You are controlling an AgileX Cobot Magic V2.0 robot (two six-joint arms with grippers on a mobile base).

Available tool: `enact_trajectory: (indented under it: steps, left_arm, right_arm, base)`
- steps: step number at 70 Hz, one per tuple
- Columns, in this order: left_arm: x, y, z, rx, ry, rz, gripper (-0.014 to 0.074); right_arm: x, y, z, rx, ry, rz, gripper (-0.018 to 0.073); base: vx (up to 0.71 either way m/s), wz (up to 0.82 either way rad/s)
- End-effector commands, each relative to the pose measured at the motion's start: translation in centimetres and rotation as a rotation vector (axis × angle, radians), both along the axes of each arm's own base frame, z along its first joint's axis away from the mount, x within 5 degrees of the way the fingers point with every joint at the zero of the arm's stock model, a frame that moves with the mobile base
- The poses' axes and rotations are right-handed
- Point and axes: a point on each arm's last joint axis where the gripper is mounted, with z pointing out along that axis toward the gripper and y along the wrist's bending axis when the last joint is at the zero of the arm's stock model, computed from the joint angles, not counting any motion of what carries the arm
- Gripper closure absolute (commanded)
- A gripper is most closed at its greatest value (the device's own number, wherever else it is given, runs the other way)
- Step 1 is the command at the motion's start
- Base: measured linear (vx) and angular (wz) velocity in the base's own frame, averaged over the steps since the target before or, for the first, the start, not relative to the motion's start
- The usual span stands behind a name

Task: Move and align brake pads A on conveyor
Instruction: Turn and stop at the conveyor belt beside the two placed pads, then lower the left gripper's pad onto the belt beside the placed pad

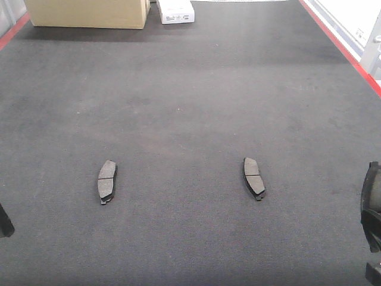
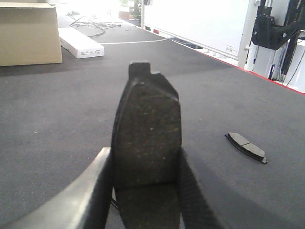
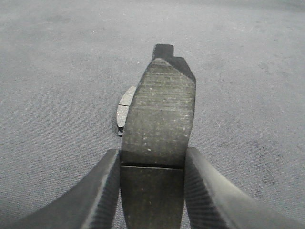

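**Two pads held, two pads lying on the belt**

Two brake pads are seen lying flat on the conveyor [image 1: 190, 89], and the cardboard box [image 1: 88, 13] at the belt's far end is taken as the landmark. The left lying pad [image 1: 107, 181] is found well short of the box, roughly in line with it. The right lying pad [image 1: 254, 177] is placed well apart from it, off toward the red side edge [image 1: 345, 50]. Both are laid lengthwise, pointing roughly toward the box end. A white carton [image 1: 175, 11] is set just beside the box.

The left gripper [image 2: 145, 164] is clamped on a third pad [image 2: 147, 129], which is held upright between the fingers [image 2: 95, 186] above the belt, its notched end pointed toward the box. The right gripper [image 3: 152, 160] is likewise closed around a fourth pad [image 3: 159, 114], gripped near its groove, and the right lying pad [image 3: 124, 107] is partly hidden behind it.
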Motion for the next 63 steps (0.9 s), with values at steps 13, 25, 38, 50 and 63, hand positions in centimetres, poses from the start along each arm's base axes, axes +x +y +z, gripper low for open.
enact_trajectory:
  steps: [13, 25, 38, 50, 63]
  left_arm:
    - [0.01, 0.04, 1.78, -0.054, -0.107, 0.004, 0.0594]
    - [0.01, 0.04, 1.78, -0.054, -0.107, 0.004, 0.0594]
    - [0.01, 0.04, 1.78, -0.054, -0.107, 0.004, 0.0594]
    - [0.01, 0.04, 1.78, -0.054, -0.107, 0.004, 0.0594]
    - [0.01, 0.04, 1.81, -0.055, -0.11, 0.004, 0.0594]
  right_arm:
    - [0.35, 0.07, 1.68, 0.013, -0.11, 0.004, 0.0524]
    - [0.35, 0.07, 1.69, 0.013, -0.111, 0.004, 0.0524]
    - [0.35, 0.07, 1.69, 0.013, -0.111, 0.004, 0.0524]
    - [0.35, 0.07, 1.69, 0.013, -0.111, 0.004, 0.0524]
    - [0.35, 0.07, 1.69, 0.013, -0.111, 0.004, 0.0524]
  base:
    - [0.0, 0.0]
    - [0.0, 0.0]
    - [0.0, 0.0]
    - [0.0, 0.0]
    - [0.0, 0.0]
